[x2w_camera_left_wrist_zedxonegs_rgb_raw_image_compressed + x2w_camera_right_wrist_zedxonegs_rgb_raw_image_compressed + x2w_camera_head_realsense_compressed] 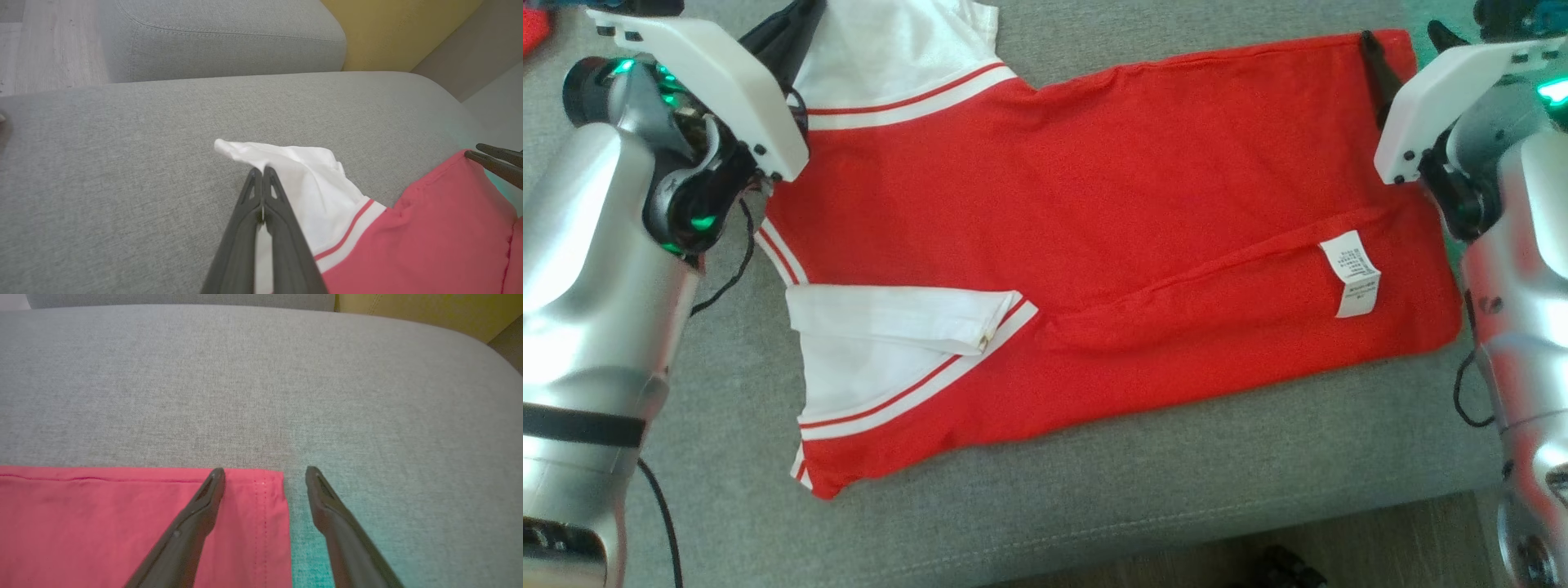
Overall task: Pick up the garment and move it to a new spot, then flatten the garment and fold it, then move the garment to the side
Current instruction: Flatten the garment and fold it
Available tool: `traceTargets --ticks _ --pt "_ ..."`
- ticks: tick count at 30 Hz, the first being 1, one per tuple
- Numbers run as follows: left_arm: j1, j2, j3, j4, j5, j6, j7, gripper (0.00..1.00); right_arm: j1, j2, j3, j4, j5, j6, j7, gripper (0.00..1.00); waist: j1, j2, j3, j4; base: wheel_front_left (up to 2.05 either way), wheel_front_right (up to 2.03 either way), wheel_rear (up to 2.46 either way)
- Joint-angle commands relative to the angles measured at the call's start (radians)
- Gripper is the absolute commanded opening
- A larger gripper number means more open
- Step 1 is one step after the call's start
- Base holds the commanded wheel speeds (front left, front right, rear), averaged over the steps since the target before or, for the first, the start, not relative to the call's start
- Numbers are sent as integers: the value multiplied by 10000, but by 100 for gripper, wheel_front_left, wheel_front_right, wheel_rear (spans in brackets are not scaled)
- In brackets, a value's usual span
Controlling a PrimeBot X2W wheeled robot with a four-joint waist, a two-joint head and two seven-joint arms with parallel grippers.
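Two pincers are at the far edge of the garment (1094,212), one at each end. It is a red top with white sleeves and red-and-white striped trim, spread lengthwise across a grey cushion (1094,506), mostly flat with a long crease running through its lower half. A white care label (1352,273) lies face up near the hem end, on the robot's right.

The left pincer (261,171) has its two dark fingers pressed together on the far white sleeve (310,183). A sliver of white cloth shows between them, and the sleeve's loose tip pokes out past the fingertips onto the cushion. The near sleeve (882,327) is folded in over itself at the front edge of the garment.

The right pincer (265,470) stands with its fingers well apart over the far hem corner. One finger lies above the red cloth just inside the stitched hem, the other above bare cushion just beside it. From here I cannot tell whether either fingertip touches the fabric.

Beyond the cushion are another grey cushion (229,36), something yellow (400,28) and a strip of pale wood floor (49,45).
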Motion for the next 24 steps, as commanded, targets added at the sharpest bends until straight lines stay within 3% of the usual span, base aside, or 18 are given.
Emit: traceTargets --ticks 1,5,7,13,24 --pt "-568 358 235 -347 -48 -60 -128 0 -260 -68 96 -112 -17 65 78 100 -1 0 21 36 0 0 0" --pt "-589 338 106 -392 -170 -60 -207 0 -583 -53 169 625 12 65 139 98 -1 0 21 93 0 0 0" --pt "-589 340 66 -395 -255 -60 -243 0 -676 -5 264 900 74 65 186 60 -1 0 3 93 0 0 0" --pt "-626 458 -11 -331 -396 -61 -271 0 -939 33 552 1271 302 65 -308 0 -1 0 -45 18 0 0 0" --pt "-407 579 -228 -312 -664 -61 -409 0 -728 -6 1157 1234 1010 65 -1763 0 -1 0 -494 -56 0 0 0"
